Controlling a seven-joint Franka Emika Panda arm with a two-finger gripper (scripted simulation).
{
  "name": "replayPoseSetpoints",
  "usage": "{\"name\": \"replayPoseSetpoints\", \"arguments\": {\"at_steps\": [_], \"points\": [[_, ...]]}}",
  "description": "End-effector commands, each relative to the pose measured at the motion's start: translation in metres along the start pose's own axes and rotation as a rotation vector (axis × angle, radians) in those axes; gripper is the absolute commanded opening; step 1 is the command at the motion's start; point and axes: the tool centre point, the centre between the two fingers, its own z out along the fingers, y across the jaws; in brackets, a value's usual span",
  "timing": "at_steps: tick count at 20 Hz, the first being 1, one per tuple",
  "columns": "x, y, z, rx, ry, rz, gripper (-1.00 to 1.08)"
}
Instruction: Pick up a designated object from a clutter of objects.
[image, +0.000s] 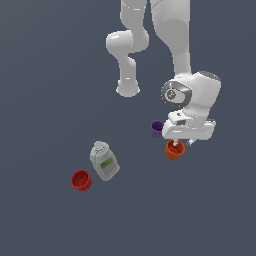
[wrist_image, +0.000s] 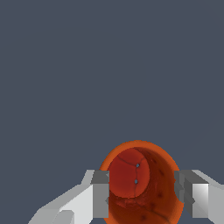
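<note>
At this moment we found the gripper (image: 178, 144) positioned above the orange cup (image: 174, 149), right of centre in the exterior view. In the wrist view the two fingers (wrist_image: 100, 197) overlapped the left and right edges of the orange cup's round rim, with the cup's mouth open toward the camera. We judged the jaws to be apart and above the cup; whether the pads already touched the wall could not be settled, since the contact lines fell at the frame's lower edge.

The remaining clutter lay undisturbed. The purple cup (image: 157, 129) sat just beside the gripper body, toward the exterior view's left. The grey bottle (image: 104, 161) with its green label lay well apart, left of centre, and the red cup (image: 80, 180) rested near it at lower left.

We assessed progress as follows: approach and alignment appeared still under way; closing on the cup and lifting it were not yet done. The cup appeared to rest on the floor surface.
</note>
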Motion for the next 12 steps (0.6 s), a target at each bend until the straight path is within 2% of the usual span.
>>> {"name": "replayPoseSetpoints", "arguments": {"at_steps": [1,6,12], "points": [[-0.007,-0.012,0.005,0.014,0.007,-0.002,0.28],[-0.017,-0.026,0.012,0.032,0.013,-0.006,0.28],[-0.020,-0.028,0.013,0.035,0.013,-0.008,0.28]]}}
